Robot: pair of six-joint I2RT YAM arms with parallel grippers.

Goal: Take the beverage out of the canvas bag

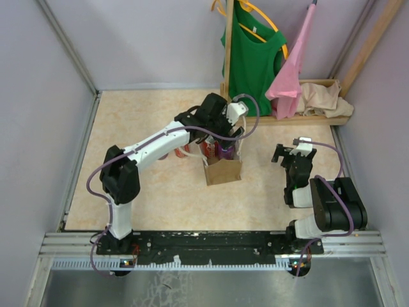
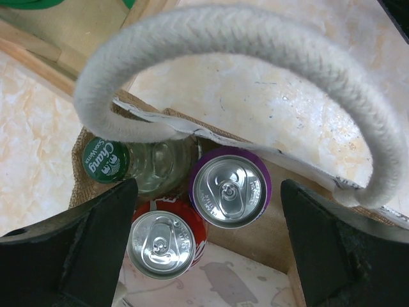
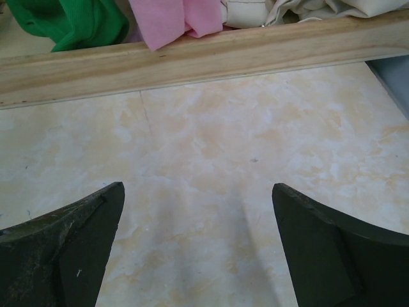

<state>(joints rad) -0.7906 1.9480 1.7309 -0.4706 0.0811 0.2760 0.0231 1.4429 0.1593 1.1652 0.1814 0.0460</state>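
rope handle [image 2: 255,38] arcs closest to the left wrist lens. Under it the canvas bag [image 1: 223,171] stands upright mid-table, mouth up. Inside: green cap [image 2: 105,160] reading "Chang", small print probably "Soda Water"; purple can [image 2: 229,188] and red can [image 2: 163,243], axes vertical, tops up. left gripper [image 2: 208,211] fingers wide apart above them. right gripper [image 3: 197,192] also spread, over the table [image 3: 211,141].
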